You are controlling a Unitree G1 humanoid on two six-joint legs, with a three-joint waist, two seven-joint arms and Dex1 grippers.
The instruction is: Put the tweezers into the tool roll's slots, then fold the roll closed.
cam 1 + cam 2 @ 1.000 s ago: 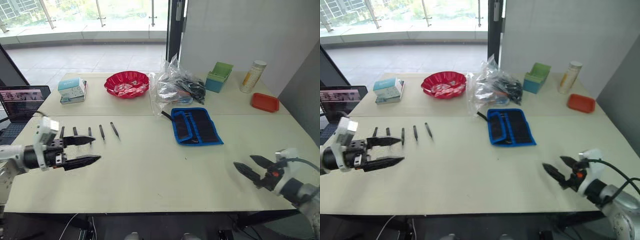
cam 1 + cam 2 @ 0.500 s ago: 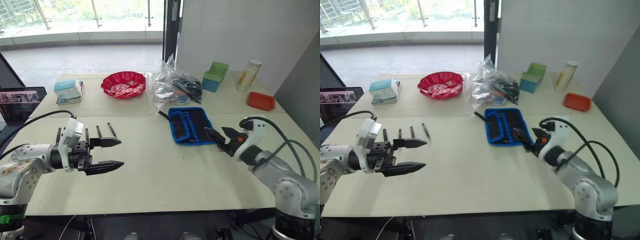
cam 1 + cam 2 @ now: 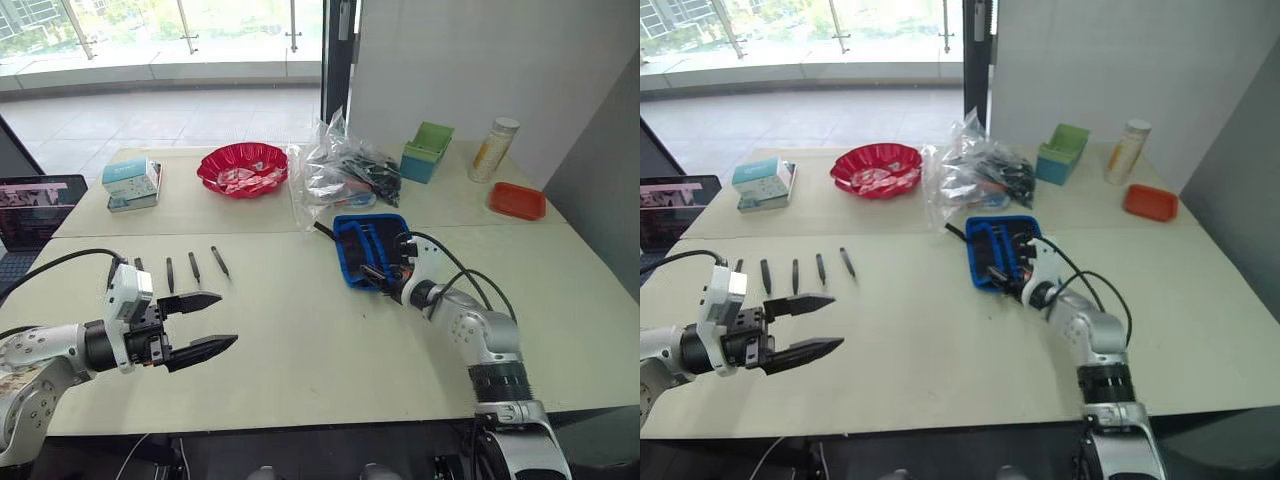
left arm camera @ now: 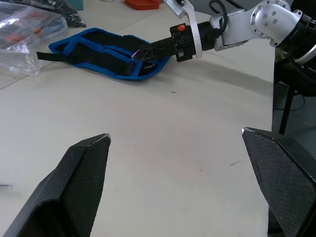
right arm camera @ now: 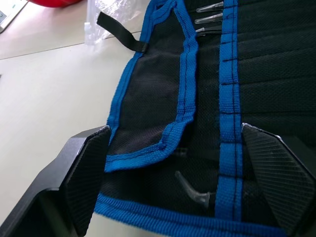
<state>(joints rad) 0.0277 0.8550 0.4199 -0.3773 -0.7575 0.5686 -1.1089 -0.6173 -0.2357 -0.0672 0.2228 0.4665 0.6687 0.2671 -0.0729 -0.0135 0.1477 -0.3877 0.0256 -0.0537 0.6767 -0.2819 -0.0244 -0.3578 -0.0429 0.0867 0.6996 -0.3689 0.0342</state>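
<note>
black tool roll (image 3: 368,247) lies open at frame centre; your right gripper (image 3: 378,274) rests at its near edge, fingers apart. tweezers (image 3: 193,266) lie in a row at mid-left, unslotted. left gripper (image 3: 205,322) hovers agape just below them. next: grasp the roll.

My right gripper (image 3: 378,276) covers the near edge of the tool roll (image 3: 366,243) at centre frame, so its slots (image 5: 266,74) there are hidden. My left gripper partly hides the leftmost of the tweezers (image 3: 793,275). The laptop (image 3: 30,195) is cropped at left.
</note>
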